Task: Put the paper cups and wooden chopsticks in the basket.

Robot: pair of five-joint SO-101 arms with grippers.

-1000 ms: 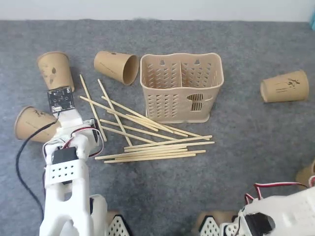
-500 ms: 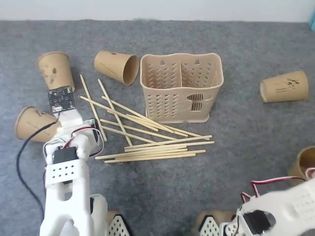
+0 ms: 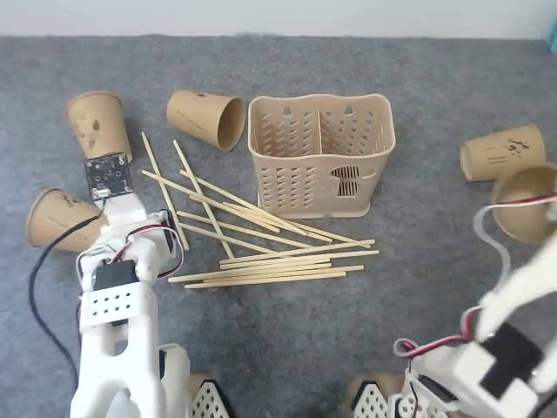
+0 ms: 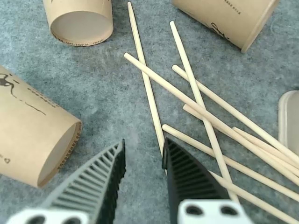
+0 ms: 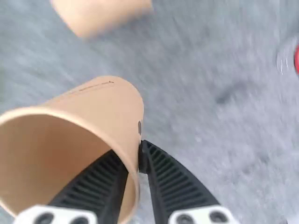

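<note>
My right gripper (image 5: 139,151), pinched on the rim of a paper cup (image 5: 107,107), has just lifted it by the table's right edge, ready for the basket (image 3: 322,152). My left gripper (image 4: 143,144) hangs part-open over chopsticks (image 4: 201,100).

We seem to be at a robotics test bench: a grey felt-like mat (image 3: 435,287) covers the whole surface up to a bare pale strip (image 3: 261,16) along the top of the high view. At lower left a white plastic arm (image 3: 113,348) carries a bare camera board (image 3: 108,177) and exposed wires (image 3: 150,233). Paper cups (image 3: 96,124) and wooden chopsticks (image 3: 270,270) lie strewn round a basket (image 3: 296,178) like practice props.
</note>
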